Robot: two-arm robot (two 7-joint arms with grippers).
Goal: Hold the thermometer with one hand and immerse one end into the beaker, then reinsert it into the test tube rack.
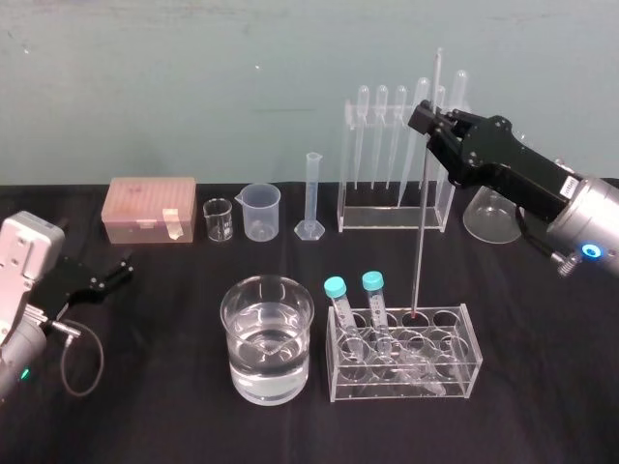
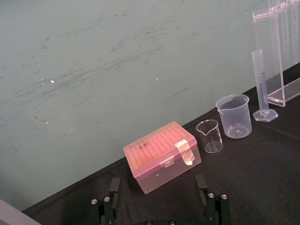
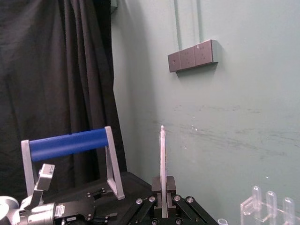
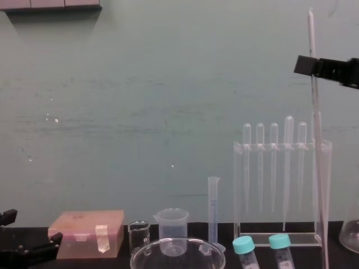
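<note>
The right gripper [image 1: 428, 118] is clamped tight on the thermometer [image 1: 423, 213]. It pinches the rod high up near the top end, so it hangs almost plumb and the whole lower stretch is free to go into water. The red-tipped bottom end sits at a far-row hole of the test tube rack [image 1: 464, 372], the low clear one near the front with two blue-capped tubes [image 1: 372, 282]. I can't tell whether the tip rests inside the hole or hangs just above it. The beaker [image 1: 268, 338], part full of water, stands just left of the rack, so the carry looks short. The left gripper [image 1: 121, 268] lies low at the left, fingers spread, nothing in them. Farther back, the right arm covers part of a glass flask [image 1: 484, 220] and the right end of the pipette stand [image 1: 392, 217]. In the chest view the rod's bottom end is cut off.
</note>
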